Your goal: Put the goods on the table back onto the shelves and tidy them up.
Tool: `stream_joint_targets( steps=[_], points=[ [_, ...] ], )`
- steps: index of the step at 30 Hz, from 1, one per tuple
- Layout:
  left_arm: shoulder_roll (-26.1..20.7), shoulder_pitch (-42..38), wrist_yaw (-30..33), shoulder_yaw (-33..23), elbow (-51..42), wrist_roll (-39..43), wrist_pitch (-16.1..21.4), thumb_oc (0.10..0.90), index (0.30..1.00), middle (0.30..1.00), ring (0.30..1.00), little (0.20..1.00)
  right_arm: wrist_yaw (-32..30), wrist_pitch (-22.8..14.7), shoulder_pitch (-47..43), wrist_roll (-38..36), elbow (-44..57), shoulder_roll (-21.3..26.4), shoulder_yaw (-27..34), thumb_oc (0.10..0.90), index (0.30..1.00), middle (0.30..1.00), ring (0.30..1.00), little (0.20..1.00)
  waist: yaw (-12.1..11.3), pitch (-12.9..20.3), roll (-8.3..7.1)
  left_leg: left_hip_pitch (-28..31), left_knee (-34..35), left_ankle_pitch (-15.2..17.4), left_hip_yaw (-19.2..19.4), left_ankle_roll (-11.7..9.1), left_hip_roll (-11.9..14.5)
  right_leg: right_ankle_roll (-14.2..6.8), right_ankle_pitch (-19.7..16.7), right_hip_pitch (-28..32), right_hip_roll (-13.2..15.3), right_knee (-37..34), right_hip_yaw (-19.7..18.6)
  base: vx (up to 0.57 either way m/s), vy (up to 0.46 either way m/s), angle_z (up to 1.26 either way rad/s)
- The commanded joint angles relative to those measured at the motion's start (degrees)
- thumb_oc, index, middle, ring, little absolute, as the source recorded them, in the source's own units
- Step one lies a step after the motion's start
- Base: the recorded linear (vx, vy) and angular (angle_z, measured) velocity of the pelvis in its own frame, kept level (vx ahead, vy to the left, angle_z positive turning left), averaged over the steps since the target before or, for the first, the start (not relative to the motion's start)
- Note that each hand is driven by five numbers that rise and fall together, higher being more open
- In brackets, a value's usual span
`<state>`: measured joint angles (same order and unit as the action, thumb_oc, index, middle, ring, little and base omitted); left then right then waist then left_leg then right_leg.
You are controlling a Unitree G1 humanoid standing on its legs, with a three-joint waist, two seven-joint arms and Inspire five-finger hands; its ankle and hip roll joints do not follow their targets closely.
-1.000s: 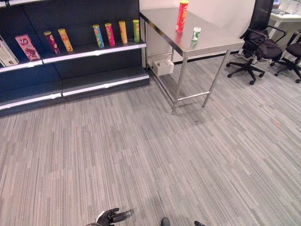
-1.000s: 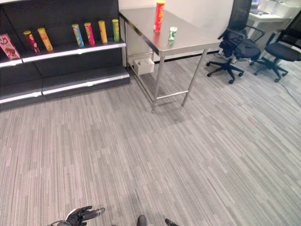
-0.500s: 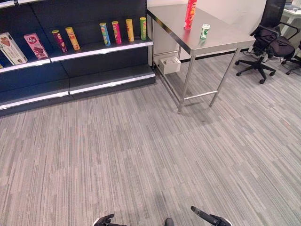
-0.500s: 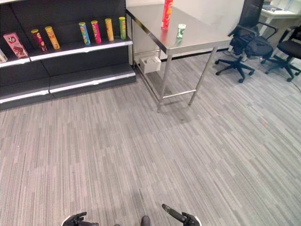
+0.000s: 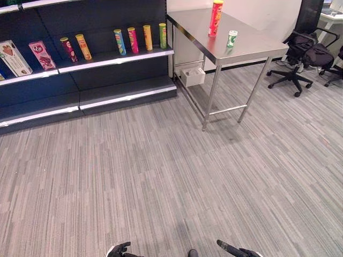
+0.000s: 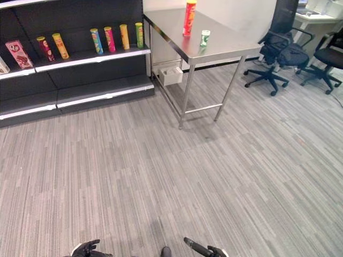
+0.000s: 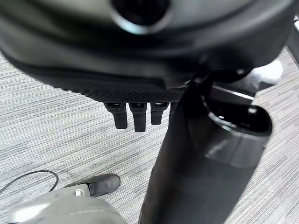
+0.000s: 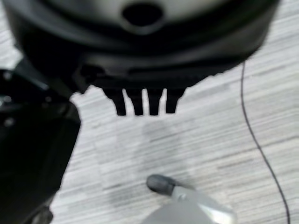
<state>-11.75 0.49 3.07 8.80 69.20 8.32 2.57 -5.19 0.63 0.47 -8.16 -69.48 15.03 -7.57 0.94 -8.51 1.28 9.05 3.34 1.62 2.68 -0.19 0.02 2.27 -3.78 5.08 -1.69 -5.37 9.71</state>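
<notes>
A tall red can [image 5: 215,17] and a small green-and-white can [image 5: 231,38] stand on the steel table [image 5: 252,48] at the far right. To its left, the dark shelves [image 5: 112,56] hold several upright cans [image 5: 132,40] and a pink box [image 5: 42,54] beside a white box [image 5: 13,58]. My left hand [image 5: 119,250] and right hand [image 5: 236,250] hang low at the near edge, far from the table. Both are empty, with fingers [image 7: 134,116] and fingers [image 8: 140,103] relaxed and straight over the carpet.
A wide stretch of grey carpet [image 5: 161,171] lies between me and the table. A small white box [image 5: 193,76] sits under the table by the shelf end. Black office chairs [image 5: 297,51] and a white desk [image 6: 316,10] stand at the far right.
The camera has shifted, so the whole scene sits differently. My left hand has moved slightly at the near edge, and my right hand has come into view there. The cans have not moved.
</notes>
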Motion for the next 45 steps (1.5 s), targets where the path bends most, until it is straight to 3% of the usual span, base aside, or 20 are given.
stream_joint_targets(
  steps=[1,9,11,12,14,15,17,18,20,23,24,27,29,31,32,35,36,39,42,45],
  points=[
    [-1.0,-3.6,0.9,1.0,2.5,-2.0,1.8,0.800,0.900,0.900,0.900,0.900,-0.6,-0.7,-2.3,1.0,-1.5,1.4,-1.6,0.800,0.900,0.900,0.900,0.900,-0.1,0.9,-2.51,-0.8,1.7,1.1,0.5,-3.0,0.5,-9.4,3.0,2.9,5.6,0.4,-1.7,0.00,0.000,0.00],
    [-1.3,-4.8,0.4,0.1,-0.1,1.8,2.0,0.800,0.900,0.900,0.900,0.900,-0.3,-0.5,-2.9,0.2,-0.3,1.5,-2.2,0.800,0.900,0.900,0.900,0.900,-0.8,-1.3,-3.21,-3.5,-2.8,1.8,0.9,-2.8,1.2,-8.7,3.9,1.0,5.2,2.2,-2.6,-0.01,-0.071,-0.04],
    [-1.8,-6.5,0.8,0.7,-1.3,2.7,2.2,0.800,0.900,0.900,0.900,0.900,-0.5,-1.0,-3.9,-0.9,1.4,2.3,-2.5,0.800,0.900,0.900,0.900,0.900,-1.0,-3.4,-4.03,-10.4,-12.5,3.7,0.1,-3.4,0.9,-7.0,5.3,-1.8,4.7,4.8,-3.0,-0.12,-0.131,-0.01],
    [-1.8,-6.5,0.8,0.7,-1.3,2.7,2.2,0.800,0.900,0.900,0.900,0.900,-0.5,-1.0,-3.9,-0.9,1.4,2.3,-2.5,0.800,0.900,0.900,0.900,0.900,-1.0,-3.4,-4.03,-10.4,-12.5,3.7,0.1,-3.4,0.9,-7.0,5.3,-1.8,4.7,4.8,-3.0,-0.09,-0.193,0.09],
    [-2.0,-7.2,1.9,0.5,-1.6,3.2,2.2,0.800,0.900,0.900,0.900,0.900,-0.9,-1.4,-3.6,-1.7,3.5,3.0,-2.5,0.800,0.900,0.900,0.900,0.900,-1.6,-5.8,-4.90,-18.7,-26.1,0.9,-2.0,-4.0,0.4,-5.1,6.4,-1.7,4.5,6.0,-2.8,-0.02,-0.185,0.16],
    [-1.8,-7.8,2.6,0.0,-1.9,5.0,2.5,0.800,0.900,0.900,0.900,0.900,-1.6,-1.6,-3.7,-2.4,4.0,3.5,-2.1,0.800,0.900,0.900,0.900,0.900,-1.6,-7.0,-5.10,-23.6,-31.8,-3.3,-2.5,-4.7,0.4,-4.4,7.2,-1.2,4.1,5.9,-2.2,0.17,-0.150,0.41],
    [-1.7,-7.7,2.6,-0.4,-2.6,6.2,2.7,0.800,0.900,0.900,0.900,0.900,-1.7,-1.3,-3.6,-2.2,4.0,3.7,-2.4,0.800,0.900,0.900,0.900,0.900,-2.8,-6.6,-5.21,-28.7,-28.0,-2.8,-0.6,-4.0,-0.8,-4.8,8.6,1.0,4.0,4.5,-2.4,0.42,-0.013,0.36],
    [-1.8,-7.3,2.5,-0.6,-3.5,6.4,2.9,0.800,0.900,0.900,0.900,0.900,-1.4,-1.4,-3.4,-1.9,4.4,3.9,-2.6,0.800,0.900,0.900,0.900,0.900,-4.0,-5.1,-4.15,-28.3,-16.4,-5.7,-0.8,-4.3,0.2,-5.6,9.7,3.3,3.0,2.4,-3.0,0.58,0.135,-0.16],
    [-1.8,-7.0,3.3,-0.9,-4.0,6.3,3.1,0.800,0.900,0.900,0.900,0.900,-1.6,-1.5,-3.6,-1.2,4.3,4.2,-2.9,0.800,0.900,0.900,0.900,0.900,-5.4,-4.7,-3.28,-28.6,-5.0,-9.9,-0.7,-5.0,1.6,-6.4,10.9,6.1,2.9,1.1,-3.6,0.54,0.155,0.21],
    [-1.6,-6.0,3.2,-1.1,-3.6,5.6,3.1,0.800,0.900,0.900,0.900,0.900,-1.3,-1.4,-3.4,0.5,2.9,3.8,-3.0,0.800,0.900,0.900,0.900,0.900,-6.5,-3.3,-3.00,-27.3,0.8,-13.4,-1.2,-5.9,1.8,-7.9,12.3,10.1,3.6,0.4,-5.0,0.52,0.173,-0.52],
    [-1.7,-5.3,3.1,-1.6,-2.7,4.7,2.9,0.800,0.900,0.900,0.900,0.900,-0.9,-1.0,-2.9,1.4,2.4,3.0,-2.5,0.800,0.900,0.900,0.900,0.900,-6.7,-1.7,-3.37,-25.4,1.0,-14.2,-1.1,-5.1,0.8,-9.1,12.5,10.2,5.8,1.7,-6.0,0.60,0.280,-0.64],
    [-2.3,-4.4,2.7,-2.7,-1.6,4.4,2.6,0.800,0.900,0.900,0.900,0.900,-0.2,-1.2,-1.9,0.8,1.8,2.1,-1.4,0.800,0.900,0.900,0.900,0.900,-7.0,0.1,-4.56,-21.3,0.6,-11.1,0.0,-2.0,-2.4,-11.8,7.1,6.8,10.3,13.1,-7.4,0.58,0.308,-0.76],
    [-2.5,-4.5,2.8,-3.3,-1.1,4.8,2.4,0.800,0.900,0.900,0.900,0.900,-0.3,-1.4,-2.1,-0.6,2.2,2.3,0.0,0.800,0.900,0.900,0.900,0.900,-6.2,-0.9,-4.54,-18.1,0.3,-8.7,0.3,0.4,-4.5,-12.1,-2.2,1.3,12.3,25.5,-8.8,0.27,0.246,-0.19],
    [-3.3,-5.2,2.9,-3.1,-0.8,4.3,2.1,0.800,0.900,0.900,0.900,0.900,-0.8,-1.5,-2.4,-1.5,2.7,2.4,0.8,0.800,0.900,0.900,0.900,0.900,-4.7,-2.6,-2.11,-13.5,1.0,-6.0,0.6,2.5,-4.3,-11.1,-8.4,-6.3,14.0,38.6,-6.9,0.33,0.313,0.08],
    [-3.4,-5.2,2.7,-2.8,-0.9,4.1,2.1,0.800,0.900,0.900,0.900,0.900,-0.9,-1.6,-2.3,-1.6,2.5,2.4,1.0,0.800,0.900,0.900,0.900,0.900,-4.1,-2.9,-0.96,-11.9,1.3,-5.3,0.5,2.7,-3.6,-10.3,-7.0,-8.7,14.0,40.3,-5.6,0.37,0.252,0.15],
    [-3.4,-5.9,2.8,-2.3,-1.2,3.7,2.4,0.800,0.900,0.900,0.900,0.900,-1.0,-1.5,-1.9,-1.8,2.3,2.7,1.5,0.800,0.900,0.900,0.900,0.900,-1.4,-4.4,0.36,-7.7,1.7,-2.8,-0.4,1.9,-3.3,-9.2,-0.9,-13.2,13.9,33.3,-0.7,0.37,0.025,0.10],
    [-3.5,-6.5,2.7,-1.7,-1.8,3.6,2.5,0.800,0.900,0.900,0.900,0.900,-1.0,-1.2,-1.8,-1.9,2.3,2.7,1.5,0.800,0.900,0.900,0.900,0.900,0.0,-5.2,-0.09,-5.7,1.7,-1.2,-1.0,1.2,-3.8,-9.9,-0.7,-15.5,12.9,23.0,1.0,0.46,-0.139,0.05],
    [-3.3,-7.4,2.7,-1.4,-1.4,2.0,2.7,0.800,0.900,0.900,0.900,0.900,-0.9,-0.8,-1.3,-1.7,1.1,2.1,1.5,0.800,0.900,0.900,0.900,0.900,3.2,-5.8,-1.79,-0.2,1.7,3.1,-3.1,-0.4,-4.8,-13.3,-6.0,-18.2,9.6,3.3,0.5,0.55,-0.173,0.50],
    [-2.7,-7.0,2.2,-1.3,-1.5,1.3,2.8,0.800,0.900,0.900,0.900,0.900,-0.5,-0.5,-0.7,-1.0,0.2,2.1,1.5,0.800,0.900,0.900,0.900,0.900,4.4,-5.6,-1.74,3.1,1.7,5.4,-4.0,-1.1,-4.3,-14.5,-7.9,-20.5,8.6,0.4,0.9,0.44,-0.131,0.68],
    [-1.7,-6.1,1.7,-1.2,-1.4,1.1,3.0,0.800,0.900,0.900,0.900,0.900,0.2,-0.7,1.1,-0.7,-0.5,2.6,1.4,0.800,0.900,0.900,0.900,0.900,5.2,-3.8,-2.00,6.6,1.7,8.5,-5.7,-1.9,-2.5,-12.9,-9.4,-17.8,7.9,0.4,0.7,0.54,-0.320,0.77]
  ],
)
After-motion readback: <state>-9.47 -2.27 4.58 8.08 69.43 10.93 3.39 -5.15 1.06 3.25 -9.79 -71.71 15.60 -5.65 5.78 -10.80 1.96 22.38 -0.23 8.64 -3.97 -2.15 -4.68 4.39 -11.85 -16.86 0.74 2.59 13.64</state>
